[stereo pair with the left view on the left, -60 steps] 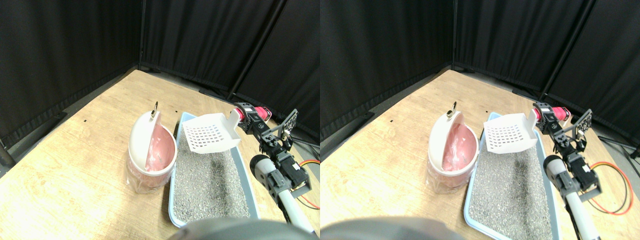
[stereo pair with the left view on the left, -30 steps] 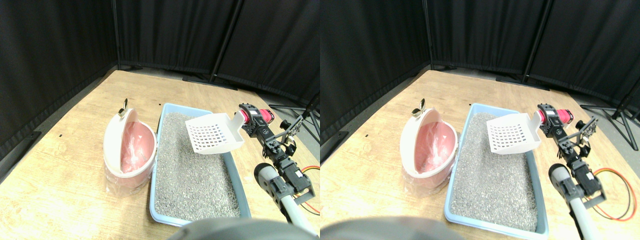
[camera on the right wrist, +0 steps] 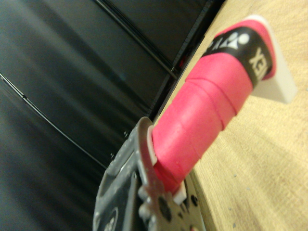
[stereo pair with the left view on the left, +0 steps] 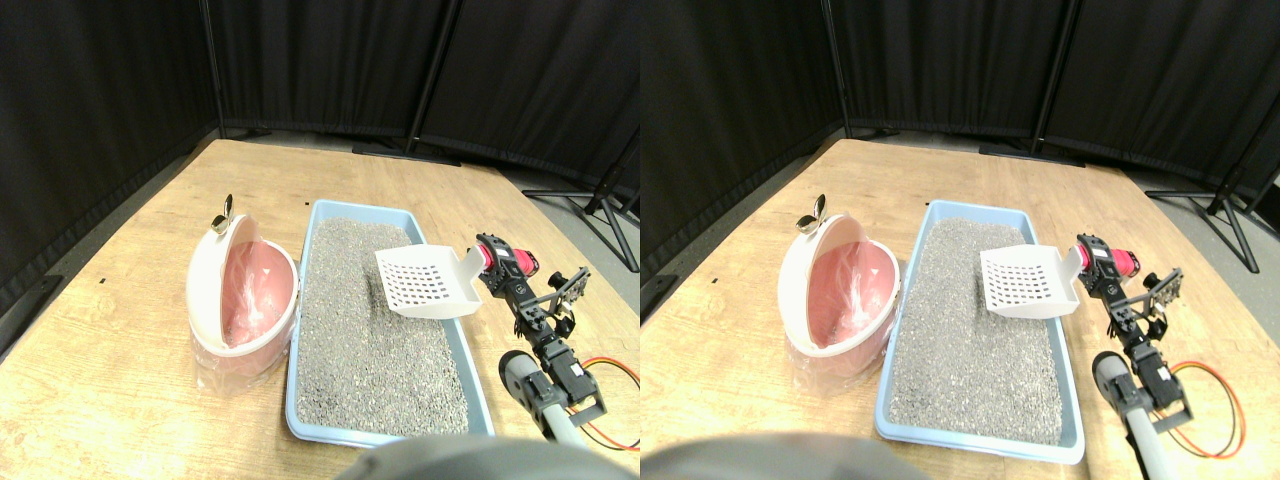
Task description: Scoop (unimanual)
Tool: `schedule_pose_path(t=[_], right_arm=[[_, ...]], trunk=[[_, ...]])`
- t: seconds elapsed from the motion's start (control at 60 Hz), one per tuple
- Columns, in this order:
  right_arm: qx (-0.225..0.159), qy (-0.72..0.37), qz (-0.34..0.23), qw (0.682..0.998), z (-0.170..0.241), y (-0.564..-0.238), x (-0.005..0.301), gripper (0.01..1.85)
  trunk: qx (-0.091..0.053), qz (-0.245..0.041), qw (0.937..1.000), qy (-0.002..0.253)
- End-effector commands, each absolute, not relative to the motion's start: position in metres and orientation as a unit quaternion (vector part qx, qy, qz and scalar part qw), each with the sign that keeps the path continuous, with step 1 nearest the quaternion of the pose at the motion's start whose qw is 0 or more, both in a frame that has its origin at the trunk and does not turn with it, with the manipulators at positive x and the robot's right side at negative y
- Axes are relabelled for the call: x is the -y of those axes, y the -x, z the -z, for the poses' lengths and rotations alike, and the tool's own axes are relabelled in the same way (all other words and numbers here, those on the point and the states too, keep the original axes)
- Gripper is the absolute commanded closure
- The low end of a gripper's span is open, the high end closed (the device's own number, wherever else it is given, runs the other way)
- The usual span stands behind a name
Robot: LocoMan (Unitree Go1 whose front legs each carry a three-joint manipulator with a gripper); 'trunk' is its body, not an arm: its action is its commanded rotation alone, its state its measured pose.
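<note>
One hand [stereo pair with the left view on the left: 492,262] clamped on pink-wrapped scoop [stereo pair with the left view on the left: 428,283] handle, scoop over litter tray [stereo pair with the left view on the left: 300,400]

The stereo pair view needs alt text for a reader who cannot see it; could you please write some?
The right gripper holds a white slotted scoop by its pink-wrapped handle over grey litter in a blue tray. Left of the tray, on the wooden table, stands a white bin with a pink liner.
</note>
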State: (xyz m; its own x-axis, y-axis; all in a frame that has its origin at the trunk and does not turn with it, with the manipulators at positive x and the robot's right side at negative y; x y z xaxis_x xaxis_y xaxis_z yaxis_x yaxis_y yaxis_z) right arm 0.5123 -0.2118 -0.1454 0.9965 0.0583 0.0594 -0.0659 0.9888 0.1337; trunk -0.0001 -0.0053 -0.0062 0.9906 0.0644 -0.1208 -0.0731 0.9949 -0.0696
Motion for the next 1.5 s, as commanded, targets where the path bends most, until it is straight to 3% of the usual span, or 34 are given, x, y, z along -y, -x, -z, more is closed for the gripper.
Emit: schedule_pose_path(t=[0.017, 0.55, 0.833, 1.083, 1.317, 1.35, 1.383, 1.5], right_arm=[[0.057, -0.083, -0.040, 0.994, 0.136, -0.512, 0.203, 1.81], [0.006, -0.134, -0.009, 0.991, 0.179, -0.518, 0.213, 1.81], [-0.061, -0.140, 0.024, 0.988, 0.189, -0.517, 0.218, 1.81], [-0.127, -0.128, -0.044, 0.983, 0.189, -0.514, 0.221, 1.81], [-0.211, -0.145, -0.032, 0.966, 0.189, -0.512, 0.217, 1.81], [-0.219, -0.151, -0.028, 0.963, 0.189, -0.511, 0.216, 1.76], [-0.236, -0.143, -0.013, 0.961, 0.187, -0.511, 0.215, 1.59], [-0.236, -0.131, -0.013, 0.963, 0.186, -0.509, 0.211, 1.50]], trunk=[[-0.057, -0.036, 0.9966, 0.047], [-0.063, -0.050, 0.9953, 0.054], [-0.064, -0.052, 0.9949, 0.057], [-0.065, -0.060, 0.9942, 0.062], [-0.063, -0.065, 0.9939, 0.063], [-0.064, -0.065, 0.9939, 0.063], [-0.063, -0.066, 0.9938, 0.063], [-0.065, -0.069, 0.9935, 0.064]])
